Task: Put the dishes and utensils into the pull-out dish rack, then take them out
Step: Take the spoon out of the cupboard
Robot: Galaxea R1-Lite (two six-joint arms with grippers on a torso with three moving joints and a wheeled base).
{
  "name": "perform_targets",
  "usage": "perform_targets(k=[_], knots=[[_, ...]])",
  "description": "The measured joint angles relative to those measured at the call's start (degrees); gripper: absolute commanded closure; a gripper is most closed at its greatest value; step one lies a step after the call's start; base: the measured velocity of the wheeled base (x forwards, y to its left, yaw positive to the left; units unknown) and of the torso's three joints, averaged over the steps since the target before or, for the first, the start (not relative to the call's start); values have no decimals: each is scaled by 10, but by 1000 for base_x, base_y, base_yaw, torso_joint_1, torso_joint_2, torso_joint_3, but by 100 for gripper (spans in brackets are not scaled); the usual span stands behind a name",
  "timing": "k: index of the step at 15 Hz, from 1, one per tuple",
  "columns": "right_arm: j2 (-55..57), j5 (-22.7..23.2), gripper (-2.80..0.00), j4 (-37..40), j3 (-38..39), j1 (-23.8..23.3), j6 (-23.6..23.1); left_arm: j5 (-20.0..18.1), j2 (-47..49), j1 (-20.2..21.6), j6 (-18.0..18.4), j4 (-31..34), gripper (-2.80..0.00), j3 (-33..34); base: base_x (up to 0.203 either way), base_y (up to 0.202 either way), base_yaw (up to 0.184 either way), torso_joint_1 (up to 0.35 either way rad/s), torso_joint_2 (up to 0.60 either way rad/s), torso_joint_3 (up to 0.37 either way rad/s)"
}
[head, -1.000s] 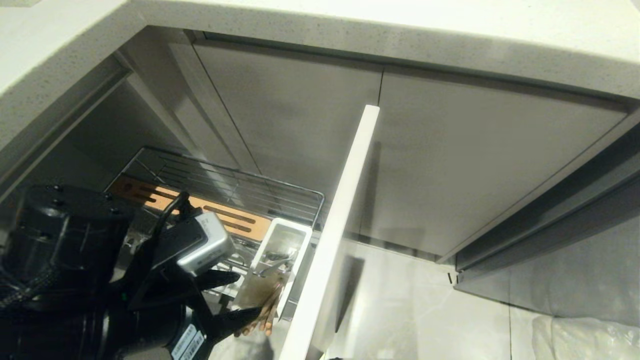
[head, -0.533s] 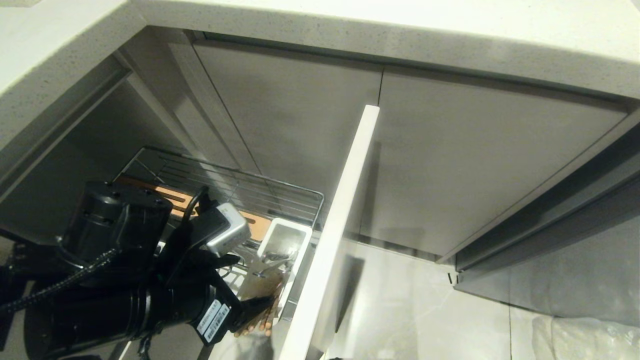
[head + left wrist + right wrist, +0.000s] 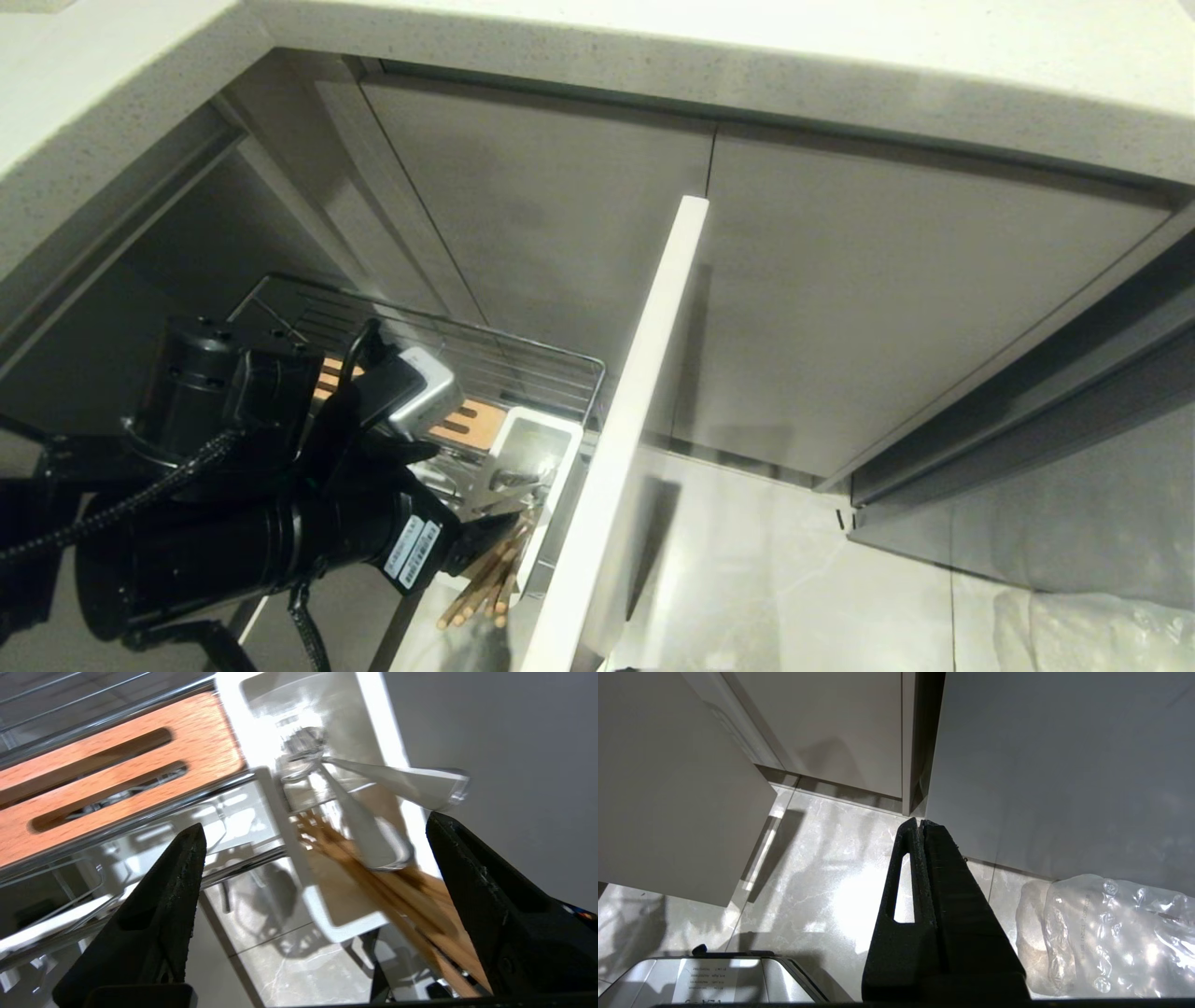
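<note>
The pull-out dish rack (image 3: 448, 345) stands drawn out under the counter, with its wooden strip (image 3: 117, 779) and pale front panel (image 3: 644, 392). Its white caddy (image 3: 345, 921) holds the light-wood chopsticks (image 3: 397, 891), which lean out over its near rim (image 3: 485, 579), and a silver fork (image 3: 364, 830). My left gripper (image 3: 315, 826) hovers over the caddy (image 3: 537, 439), open wide; the chopsticks pass beside one finger and nothing is gripped. In the head view the left gripper (image 3: 476, 495) is at lower left. My right gripper (image 3: 920, 821) hangs parked over the floor, shut and empty. The dishes are out of view.
The stone countertop (image 3: 653, 47) overhangs the rack. Grey cupboard doors (image 3: 887, 308) close off the right side. A clear plastic bag (image 3: 1111, 933) lies on the tiled floor near the right gripper. Part of my base (image 3: 714, 975) shows below it.
My left gripper has opened and let go of the chopsticks, which now lean loose in the caddy. The left arm has shifted in toward the rack. The right arm has not moved.
</note>
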Motion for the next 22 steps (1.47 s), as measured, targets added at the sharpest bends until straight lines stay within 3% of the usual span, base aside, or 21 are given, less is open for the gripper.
perform_targets(k=[8,20,22], knots=[[0,0,0,0,0,0,0,42,14,8,3,-31,-280,1,0,0,0,0,0,0],[0,0,0,0,0,0,0,56,30,13,4,-40,-280,3,0,0,0,0,0,0],[0,0,0,0,0,0,0,78,32,16,4,-43,-280,0,0,0,0,0,0,0]])
